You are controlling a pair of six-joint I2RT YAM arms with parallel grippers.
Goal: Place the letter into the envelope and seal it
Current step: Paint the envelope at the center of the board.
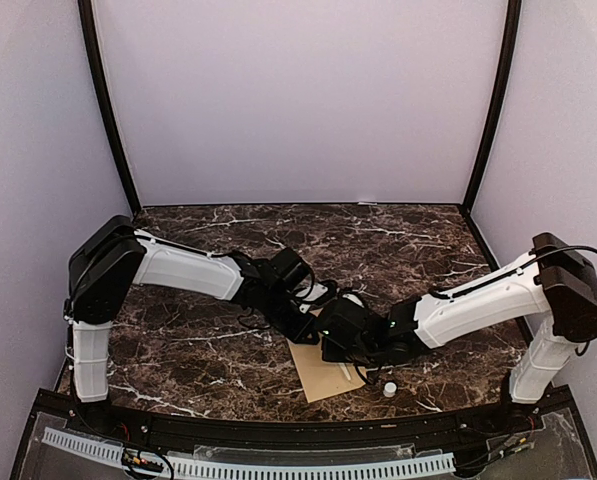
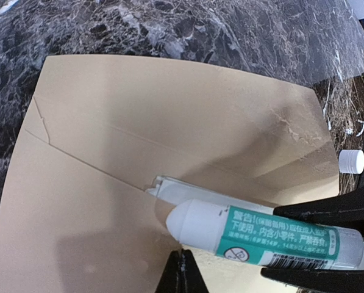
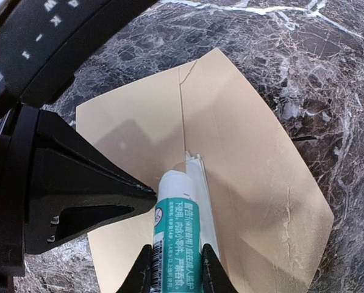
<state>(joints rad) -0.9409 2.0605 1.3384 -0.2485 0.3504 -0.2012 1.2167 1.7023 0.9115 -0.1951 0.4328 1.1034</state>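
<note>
Black fingers of the left pincer [image 2: 180,257] are drawn fully together and hold nothing. Their joined tip points down at the envelope [image 2: 139,122], just beside the white nose of the glue stick [image 2: 261,238]; I cannot tell whether the tip presses the paper. The envelope, kraft brown, lies flat on the dark marble surface [image 1: 228,230] at its near edge, between the two arms. The stick's nose is lowered to the envelope at a pale strip along a crease; what that strip is I cannot tell. To the right, the right pincer [image 3: 175,256] stands a little apart, clamped on the teal-labelled body of the glue stick. A small white cap [image 2: 351,160] stands on the surface just beyond the envelope's right edge. Counted: two pincers, one envelope, one glue stick, one loose cap.
</note>
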